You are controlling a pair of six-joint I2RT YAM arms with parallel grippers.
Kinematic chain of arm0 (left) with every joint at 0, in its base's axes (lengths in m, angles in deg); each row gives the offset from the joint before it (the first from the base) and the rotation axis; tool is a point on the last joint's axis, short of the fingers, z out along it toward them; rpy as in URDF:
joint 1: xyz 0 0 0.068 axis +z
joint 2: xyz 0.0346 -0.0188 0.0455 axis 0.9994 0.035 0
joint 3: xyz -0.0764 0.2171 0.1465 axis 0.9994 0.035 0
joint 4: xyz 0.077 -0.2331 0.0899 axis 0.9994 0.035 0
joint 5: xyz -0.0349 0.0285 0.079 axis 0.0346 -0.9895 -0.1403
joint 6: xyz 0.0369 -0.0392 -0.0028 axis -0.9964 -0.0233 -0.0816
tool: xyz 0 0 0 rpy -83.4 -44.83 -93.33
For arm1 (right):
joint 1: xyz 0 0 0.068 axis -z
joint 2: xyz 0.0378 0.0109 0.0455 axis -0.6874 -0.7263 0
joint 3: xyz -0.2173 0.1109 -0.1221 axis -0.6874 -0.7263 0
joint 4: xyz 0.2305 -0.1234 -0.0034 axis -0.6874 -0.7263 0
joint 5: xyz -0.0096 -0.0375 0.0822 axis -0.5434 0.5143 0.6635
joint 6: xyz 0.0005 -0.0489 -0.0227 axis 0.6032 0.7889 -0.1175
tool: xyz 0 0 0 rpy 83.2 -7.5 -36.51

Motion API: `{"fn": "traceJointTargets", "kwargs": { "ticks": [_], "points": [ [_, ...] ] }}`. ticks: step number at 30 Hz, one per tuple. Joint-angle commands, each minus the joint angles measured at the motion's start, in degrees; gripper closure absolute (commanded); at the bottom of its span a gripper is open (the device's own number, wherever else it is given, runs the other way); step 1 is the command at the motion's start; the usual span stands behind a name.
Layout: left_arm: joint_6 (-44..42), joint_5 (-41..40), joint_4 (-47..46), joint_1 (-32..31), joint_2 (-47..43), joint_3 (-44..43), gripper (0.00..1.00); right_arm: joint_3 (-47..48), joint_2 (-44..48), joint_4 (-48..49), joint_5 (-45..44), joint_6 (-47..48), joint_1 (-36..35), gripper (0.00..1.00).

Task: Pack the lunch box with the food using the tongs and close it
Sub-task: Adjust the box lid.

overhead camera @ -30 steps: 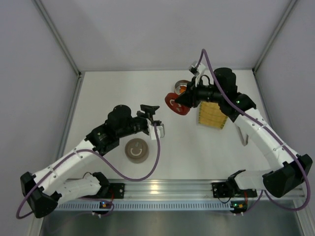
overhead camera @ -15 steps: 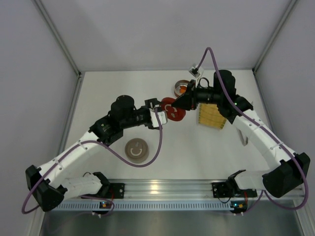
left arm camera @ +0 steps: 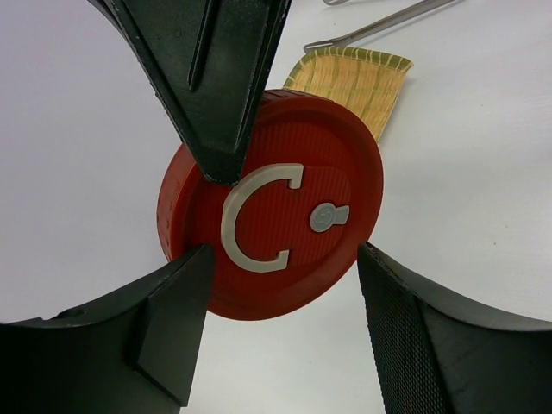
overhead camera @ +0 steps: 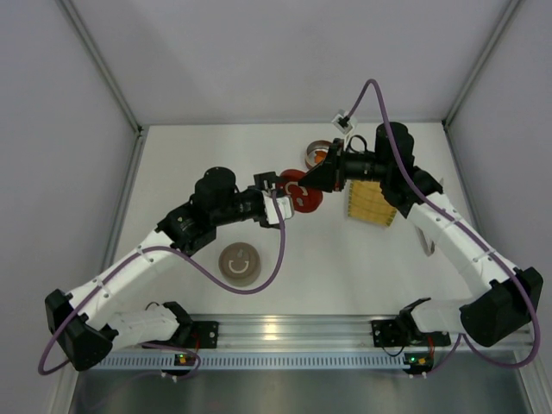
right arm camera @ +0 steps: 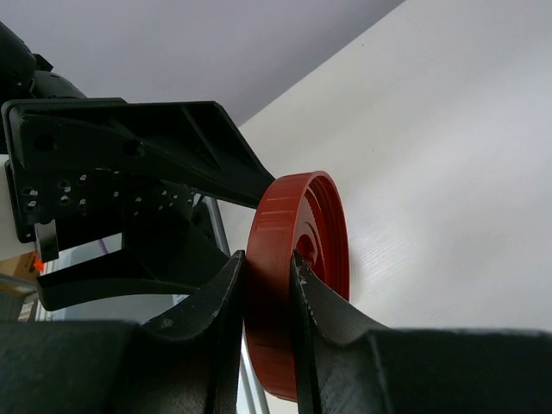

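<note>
Handover of red lid (left arm camera: 341, 177), tool to tool; likely prep for closing the box.
Right tool (right arm camera: 267, 259) clamped on the lid rim; left tool (left arm camera: 283, 250) jaws apart, straddling the lid. Tongs (left arm camera: 379, 26) lie beyond left tool, past the mat (left arm camera: 354, 82). Next: left tool closes squarely, then right tool releases.

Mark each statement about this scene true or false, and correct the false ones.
1. The right gripper pinches the red lid by its rim. True.
2. The left gripper holds the tongs. False: its jaws stand open either side of the red lid.
3. The beige lid lies on the table. True.
4. The tongs lie across the mat. False: they lie on the table beyond it.
</note>
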Motion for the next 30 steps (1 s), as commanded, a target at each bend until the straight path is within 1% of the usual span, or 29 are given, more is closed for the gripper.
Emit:
{"fn": "traceJointTargets", "kwargs": {
  "ticks": [1, 10, 16, 26, 29, 30],
  "points": [
    [-1.2, -0.3, -3.1, 0.1, 0.6, -1.0, 0.27, -0.3, 0.5, 5.9, 2.2, -2.3, 0.7, 1.00],
    [-0.4, -0.7, -3.4, 0.1, 1.3, -1.0, 0.20, -0.4, 0.5, 7.2, 2.3, -4.4, 0.7, 1.00],
    [0.1, -0.9, -3.9, -0.8, 1.9, -1.2, 0.16, -0.9, 0.1, 8.6, 2.3, -6.4, 0.7, 1.00],
    [0.5, 0.0, -3.5, -1.7, 2.5, -1.7, 0.16, -1.2, 0.2, 9.4, 2.3, -7.2, 0.7, 1.00],
    [1.1, 2.6, -1.8, -1.7, 2.7, -2.5, 0.19, -0.9, -0.1, 9.8, 2.5, -7.3, 0.7, 1.00],
    [1.6, 3.4, -1.1, -1.7, 2.7, -3.1, 0.24, -0.8, -0.1, 9.7, 2.5, -7.2, 0.7, 1.00]
  ]
}}
